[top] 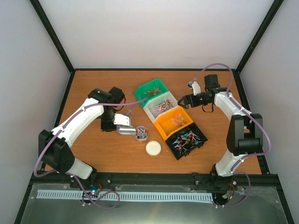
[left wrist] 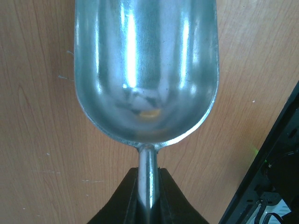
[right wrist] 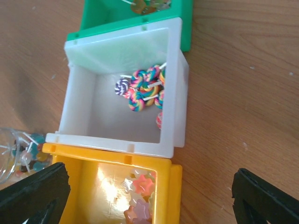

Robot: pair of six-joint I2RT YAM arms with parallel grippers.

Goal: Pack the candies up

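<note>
The candies lie sorted in four bins: swirl lollipops [right wrist: 142,88] in the white bin [right wrist: 117,142], star-shaped sweets [right wrist: 142,193] in the orange bin [right wrist: 175,186], and mixed sticks [top: 187,138] in the black bin [top: 175,152]. More of them fill a small clear jar [top: 141,134]. My left gripper [left wrist: 148,196] is shut on the handle of a metal scoop [left wrist: 145,70], whose bowl looks empty and sits just left of the jar. My right gripper [right wrist: 152,200] hangs open above the orange bin's far end, holding nothing.
A green bin [top: 145,88] heads the diagonal row of bins. The jar's white lid [top: 153,148] lies flat on the wooden table, in front of the jar. A black frame rail [left wrist: 280,154] runs along the front edge of the table.
</note>
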